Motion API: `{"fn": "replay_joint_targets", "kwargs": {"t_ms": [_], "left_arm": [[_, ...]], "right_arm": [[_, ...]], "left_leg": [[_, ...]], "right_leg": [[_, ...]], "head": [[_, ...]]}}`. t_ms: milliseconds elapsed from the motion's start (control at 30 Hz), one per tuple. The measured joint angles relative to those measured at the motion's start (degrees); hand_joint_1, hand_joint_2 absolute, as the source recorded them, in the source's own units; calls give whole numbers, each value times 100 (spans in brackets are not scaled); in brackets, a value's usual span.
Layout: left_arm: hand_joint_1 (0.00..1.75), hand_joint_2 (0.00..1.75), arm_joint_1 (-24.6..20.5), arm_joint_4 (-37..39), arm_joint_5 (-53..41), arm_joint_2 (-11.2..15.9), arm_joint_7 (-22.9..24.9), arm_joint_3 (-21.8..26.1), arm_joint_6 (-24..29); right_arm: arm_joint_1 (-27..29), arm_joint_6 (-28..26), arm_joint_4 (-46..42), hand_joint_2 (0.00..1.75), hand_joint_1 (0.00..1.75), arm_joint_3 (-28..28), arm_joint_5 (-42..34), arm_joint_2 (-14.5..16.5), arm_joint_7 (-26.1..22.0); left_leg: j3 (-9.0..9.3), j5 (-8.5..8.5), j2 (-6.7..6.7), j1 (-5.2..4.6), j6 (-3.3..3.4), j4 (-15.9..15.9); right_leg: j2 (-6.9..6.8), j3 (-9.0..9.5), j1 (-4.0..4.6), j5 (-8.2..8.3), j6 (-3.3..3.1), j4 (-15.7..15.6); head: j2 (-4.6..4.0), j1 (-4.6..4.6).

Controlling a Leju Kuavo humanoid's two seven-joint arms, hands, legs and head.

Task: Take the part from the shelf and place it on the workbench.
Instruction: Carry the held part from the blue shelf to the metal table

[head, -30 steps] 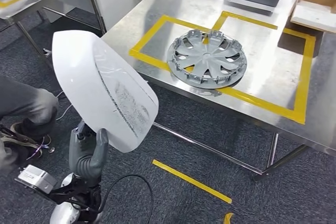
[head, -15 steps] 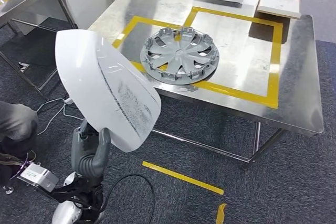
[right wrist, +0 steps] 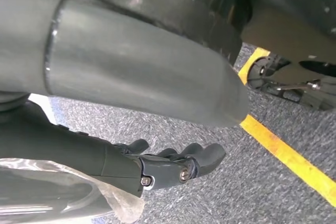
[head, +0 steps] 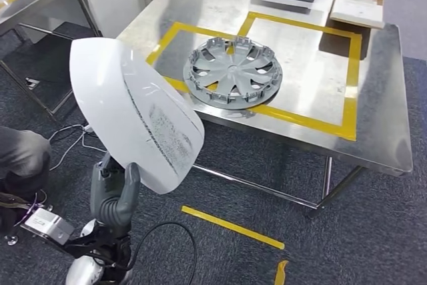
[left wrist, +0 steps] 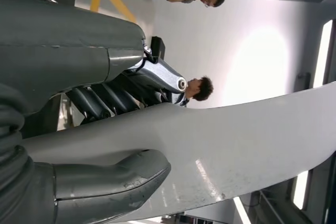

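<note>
Above the left hand (head: 115, 197), held: white part (head: 133, 115).

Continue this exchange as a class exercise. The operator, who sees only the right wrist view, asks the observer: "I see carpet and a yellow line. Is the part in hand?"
Observer: Yes. The left robot hand grips the white part by its lower edge.
Operator: Where is the workbench?
Observer: The workbench stands ahead and to the right, apart from the part.
Operator: Is anything on it?
Observer: A grey wheel cover lies on it, overlapping the yellow tape marked on the top.
</note>
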Motion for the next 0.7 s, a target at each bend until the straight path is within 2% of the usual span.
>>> {"fn": "replay_joint_targets", "kwargs": {"t_ms": [67, 100, 133, 167, 200, 233, 267, 300, 333, 400, 467, 500, 533, 600, 633, 667, 700], "left_arm": [[175, 175, 7, 0, 1, -5, 0, 2, -2], [175, 175, 14, 0, 2, -6, 0, 3, -3], [175, 175, 20, 0, 3, -5, 0, 3, -4], [175, 175, 23, 0, 3, -5, 0, 4, -4], [175, 175, 25, 0, 4, -5, 0, 4, -4], [175, 175, 25, 0, 4, -6, 0, 5, -3], [175, 175, 26, -1, 4, -7, 0, 7, -3], [175, 175, 26, -2, 4, -8, 0, 9, -3], [175, 175, 26, -3, 4, -8, 0, 11, -3], [175, 175, 26, -4, 4, -8, 0, 14, -4], [175, 175, 22, -5, 8, -7, -2, 15, -2], [175, 175, 21, -6, 11, -5, -4, 15, -1], [175, 175, 23, -7, 15, -3, -6, 15, 0], [175, 175, 36, -7, 21, 3, -9, 15, 1], [175, 175, 42, -7, 26, 7, -9, 16, 2], [175, 175, 46, -7, 30, 8, -9, 16, 2], [175, 175, 48, -7, 34, 9, -9, 17, 2]], "right_arm": [[6, -1, 0, 0, 0, -8, 0, -1, -2], [12, -2, 0, 0, 0, -10, 1, -1, -2], [19, -4, 0, 0, 0, -12, 5, -1, -2], [24, -10, 0, 0, 0, -13, 14, -1, -4], [27, -18, -1, 0, 0, -14, 23, -2, -6], [27, -27, -1, 0, 0, -16, 32, -3, -9], [21, -34, -1, 0, 0, -17, 39, 2, -13], [15, -38, -2, 0, 0, -18, 43, 6, -17], [10, -40, -2, 0, 0, -19, 46, 11, -21], [10, -40, -2, 0, 0, -20, 56, 16, -32], [19, -41, -5, 0, 0, -23, 72, 16, -39], [18, -43, -7, 0, 0, -25, 80, 16, -42], [16, -45, -9, 0, 0, -28, 86, 16, -45], [6, -48, -9, 0, 0, -32, 93, 16, -52], [5, -48, -9, 0, 0, -34, 95, 15, -55], [7, -49, -9, 0, 0, -37, 97, 15, -56], [9, -49, -9, 0, 0, -40, 97, 15, -56]], "left_leg": [[-3, 16, -2, 15, 9, -24], [-7, 12, -4, 19, 5, -23], [-4, 6, -6, 25, -5, -22], [6, -5, -10, 38, -23, -17], [23, -24, -13, 59, -55, -5], [39, -53, -15, 79, -101, 21], [43, -88, -17, 84, -153, 56], [38, -118, -19, 80, -205, 95], [29, -138, -20, 67, -245, 125], [24, -155, -15, 65, -291, 147], [3, -244, -83, 90, -317, 251], [-85, -360, -150, 92, -319, 454], [-244, -515, -229, 85, -311, 784], [-709, -809, -315, 50, -272, 1628], [-894, -840, -328, 29, -241, 1910], [-990, -753, -334, 5, -196, 1990], [-977, -542, -343, -27, -131, 1826]], "right_leg": [[55, -335, -17, -353, 46, 702], [62, -506, -26, -478, 71, 1053], [63, -608, -36, -509, 95, 1253], [60, -597, -50, -422, 117, 1225], [50, -463, -68, -229, 140, 951], [22, -260, -89, -32, 173, 545], [-5, -70, -90, 87, 195, 173], [-23, 71, -89, 139, 165, -83], [-33, 131, -80, 112, 113, -183], [0, 143, -61, 54, -51, -158], [37, 163, -55, 26, -144, -146], [56, 186, -53, 12, -183, -148], [73, 208, -45, -5, -218, -150], [117, 253, -7, -48, -277, -150], [145, 283, 18, -72, -300, -150], [178, 322, 45, -99, -317, -150], [211, 370, 74, -130, -327, -150]], "head": [[0, 12], [0, 15], [0, 14], [0, 14], [0, 13], [0, 15], [0, 31], [1, 42], [1, 42], [1, 24], [1, -7], [1, -23], [1, -44], [1, -64], [1, -69], [1, -69], [0, -69]]}}
